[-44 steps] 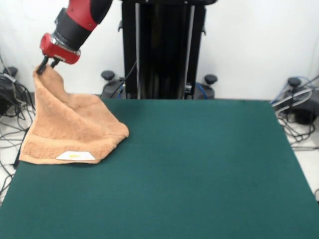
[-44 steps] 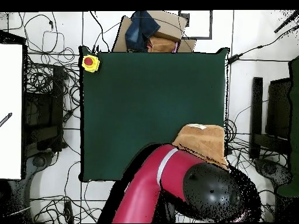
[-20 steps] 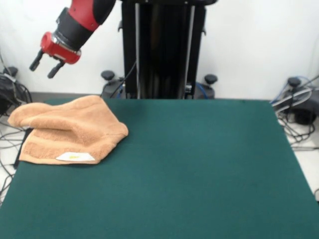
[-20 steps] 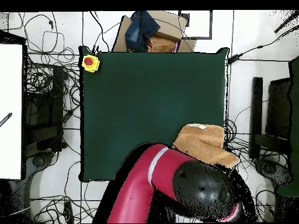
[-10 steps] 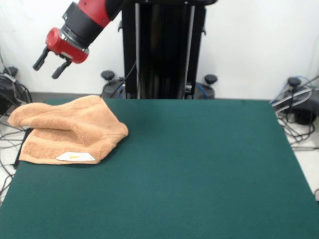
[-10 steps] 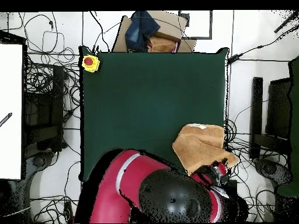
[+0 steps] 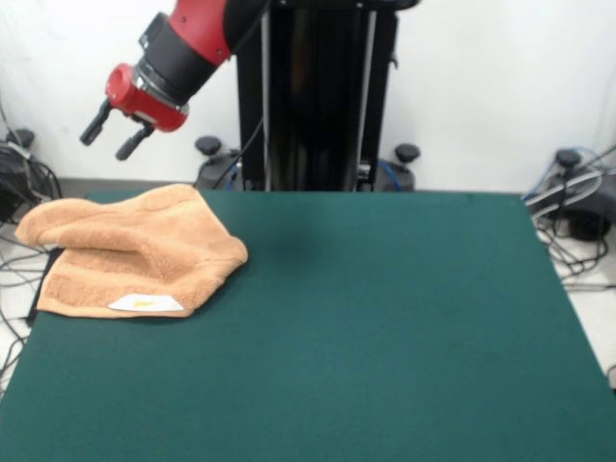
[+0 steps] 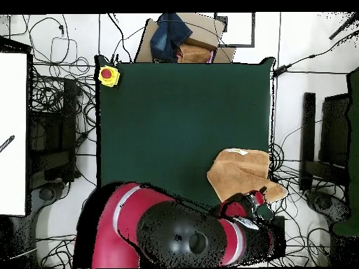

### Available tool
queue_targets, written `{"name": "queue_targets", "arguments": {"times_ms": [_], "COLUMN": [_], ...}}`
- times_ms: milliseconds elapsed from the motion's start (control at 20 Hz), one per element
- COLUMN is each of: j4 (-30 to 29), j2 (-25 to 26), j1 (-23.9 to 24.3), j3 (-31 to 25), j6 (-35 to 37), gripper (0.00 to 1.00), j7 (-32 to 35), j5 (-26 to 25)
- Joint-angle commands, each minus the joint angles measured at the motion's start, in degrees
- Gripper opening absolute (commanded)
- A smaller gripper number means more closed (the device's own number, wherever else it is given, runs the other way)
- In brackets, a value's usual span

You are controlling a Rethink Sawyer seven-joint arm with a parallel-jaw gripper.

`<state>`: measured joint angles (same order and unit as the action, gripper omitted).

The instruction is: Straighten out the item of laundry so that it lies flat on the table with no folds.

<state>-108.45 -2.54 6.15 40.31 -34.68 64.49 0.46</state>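
The item of laundry (image 7: 135,252) is a peach-orange towel lying bunched and folded over itself at the table's far left corner, its white label (image 7: 145,303) on the near fold. One corner hangs past the table's left edge. In the overhead view the towel (image 8: 240,170) lies at the lower right of the table (image 8: 175,119). My gripper (image 7: 108,142) hangs open and empty in the air above and behind the towel, not touching it. From overhead the gripper (image 8: 263,204) is just off the towel's overhanging corner. The green table (image 7: 385,318) is bare elsewhere.
A yellow box with a red button (image 8: 108,75) sits at one table corner. A cardboard box holding blue cloth (image 8: 184,38) stands beyond the opposite edge. Cables cover the floor around the table. The black pedestal column (image 7: 313,96) rises behind the table.
My gripper let go of the lifted towel corner, which dropped into a heap. The open gripper then moved right in the front view as the arm swung round.
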Motion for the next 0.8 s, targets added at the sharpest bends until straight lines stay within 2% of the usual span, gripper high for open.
{"name": "queue_targets", "arguments": {"times_ms": [50,200,400,600,800], "j4": [6.66,7.55,9.07,9.71,9.96], "j2": [7.08,8.99,10.07,9.30,9.64], "j1": [-4.14,-5.26,-5.37,-4.06,-4.49], "j3": [-8.00,-8.07,-8.52,-10.80,-12.01], "j6": [0.24,-0.76,-1.46,-1.47,-1.83], "gripper": [1.00,1.00,1.00,1.00,1.00], "j7": [12.32,12.56,12.74,14.28,15.56], "j5": [11.27,15.48,17.87,16.49,18.51]}}
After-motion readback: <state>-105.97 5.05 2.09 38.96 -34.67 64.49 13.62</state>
